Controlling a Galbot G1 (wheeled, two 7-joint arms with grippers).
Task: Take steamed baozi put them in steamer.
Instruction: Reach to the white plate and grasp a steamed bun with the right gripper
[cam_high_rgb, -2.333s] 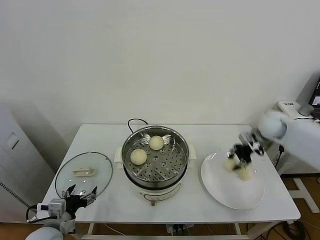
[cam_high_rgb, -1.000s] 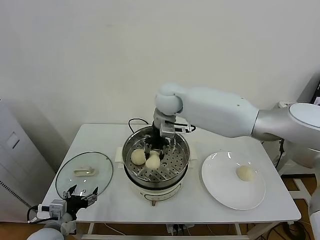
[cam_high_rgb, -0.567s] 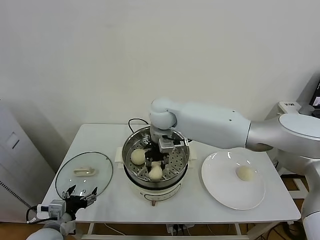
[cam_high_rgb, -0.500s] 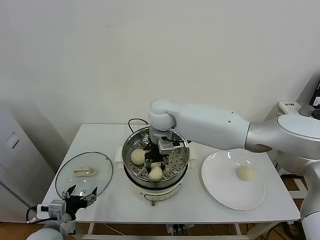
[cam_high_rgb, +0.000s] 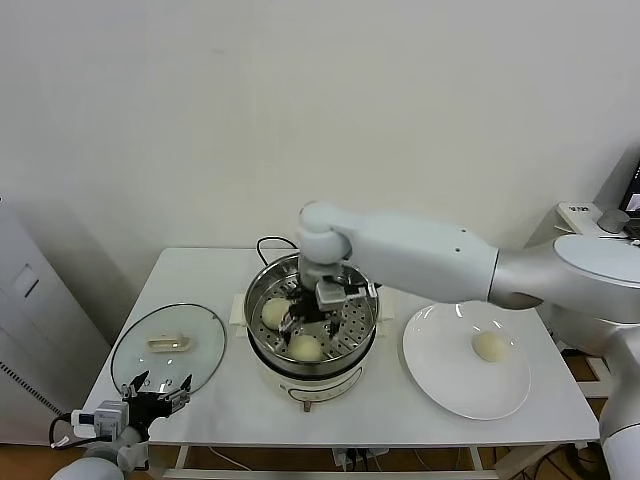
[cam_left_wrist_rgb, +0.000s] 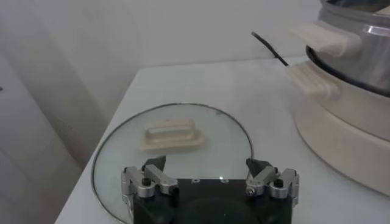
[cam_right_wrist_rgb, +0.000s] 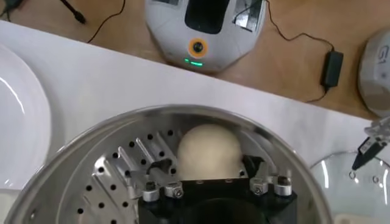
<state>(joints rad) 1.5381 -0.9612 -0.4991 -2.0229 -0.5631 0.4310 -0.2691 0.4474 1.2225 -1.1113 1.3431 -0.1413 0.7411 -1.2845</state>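
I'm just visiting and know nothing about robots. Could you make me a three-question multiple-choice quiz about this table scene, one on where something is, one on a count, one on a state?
1. Where does the glass lid lie?
A. On the steamer
B. On the table, on the steamer's left
C. On the plate

2. How many baozi remain on the white plate?
A. One
B. Two
C. Three

3. How is the right end effector?
A. Shut on a baozi
B. Open above a baozi
C. Parked off the table

Answers:
1. B, it rests flat beside the steamer, near the idle left end effector.
2. A, a single baozi on the plate.
3. B, its jaws stand apart around the front baozi.
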